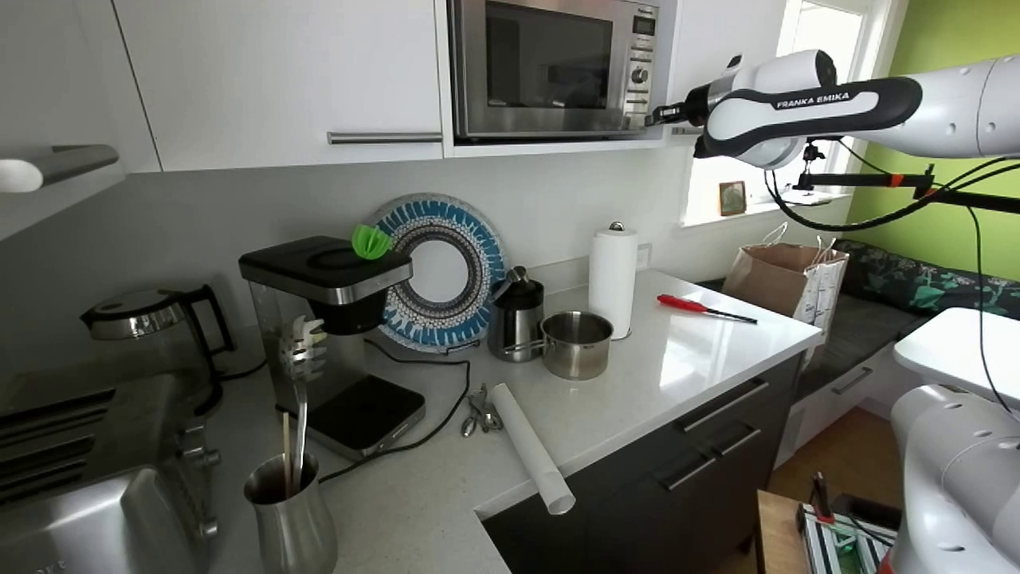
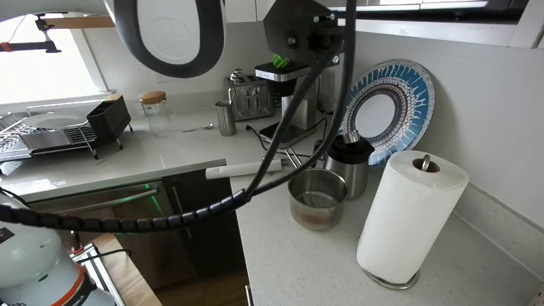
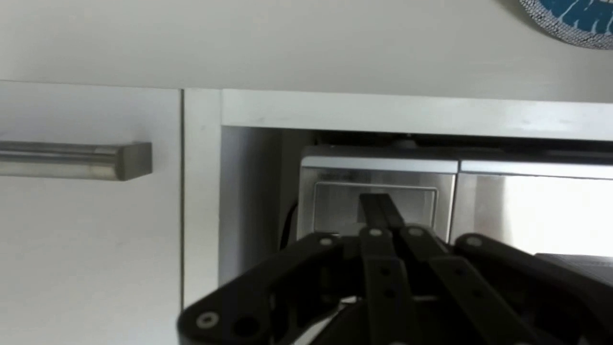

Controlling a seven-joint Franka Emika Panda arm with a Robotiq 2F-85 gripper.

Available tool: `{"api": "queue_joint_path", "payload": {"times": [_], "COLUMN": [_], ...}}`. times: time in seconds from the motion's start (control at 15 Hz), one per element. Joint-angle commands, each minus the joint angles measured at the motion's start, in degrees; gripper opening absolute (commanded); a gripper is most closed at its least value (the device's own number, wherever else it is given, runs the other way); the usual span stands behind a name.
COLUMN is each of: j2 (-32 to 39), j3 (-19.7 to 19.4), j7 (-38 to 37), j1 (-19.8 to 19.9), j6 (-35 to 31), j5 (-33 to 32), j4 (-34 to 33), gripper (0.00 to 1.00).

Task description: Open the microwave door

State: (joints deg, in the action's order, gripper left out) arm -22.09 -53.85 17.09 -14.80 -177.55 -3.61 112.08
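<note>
The silver microwave (image 1: pixel 470 80) sits in a white cabinet niche in an exterior view. Its door (image 1: pixel 550 64), with a dark window, is shut and flush with the control strip (image 1: pixel 640 60). My gripper (image 1: pixel 652 119) is at the strip's lower end, by the bottom right corner. In the wrist view, which stands upside down, my gripper (image 3: pixel 375 197) has its fingers together with nothing between them. The tips lie in front of a large rectangular button (image 3: pixel 335 203) on the strip. I cannot tell whether they touch it. The door (image 3: pixel 531 211) is to the right there.
A white cabinet door with a bar handle (image 3: pixel 129 162) is beside the niche. The niche's bottom ledge (image 3: pixel 383 110) runs along the microwave. Below, on the counter, are a paper towel roll (image 1: pixel 613 279), a pot (image 1: pixel 578 351) and a coffee maker (image 1: pixel 327 271). A cable (image 2: pixel 170 223) hangs from the arm.
</note>
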Motion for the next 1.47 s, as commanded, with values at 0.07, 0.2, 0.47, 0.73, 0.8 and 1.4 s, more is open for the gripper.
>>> {"api": "queue_joint_path", "payload": {"times": [0.07, 0.2, 0.47, 0.73, 0.8, 1.4], "j2": [1.92, 2.53, 3.37, 4.04, 4.33, 4.38], "j3": [-1.36, -1.67, -2.95, -6.2, -7.24, -17.0], "j7": [-0.07, -0.03, -0.13, -0.18, -0.32, 0.51], "j1": [-2.22, -2.48, -3.19, -5.61, -6.32, -17.44], "j6": [-0.84, -1.11, -0.93, -0.88, -0.76, 0.8], "j5": [0.81, 0.79, 1.26, 2.31, 2.71, 5.44], "j4": [-0.99, -1.74, -3.26, -4.31, -4.68, -8.94], "gripper": [0.0, 0.0, 0.0, 0.0, 0.0, 0.0]}}
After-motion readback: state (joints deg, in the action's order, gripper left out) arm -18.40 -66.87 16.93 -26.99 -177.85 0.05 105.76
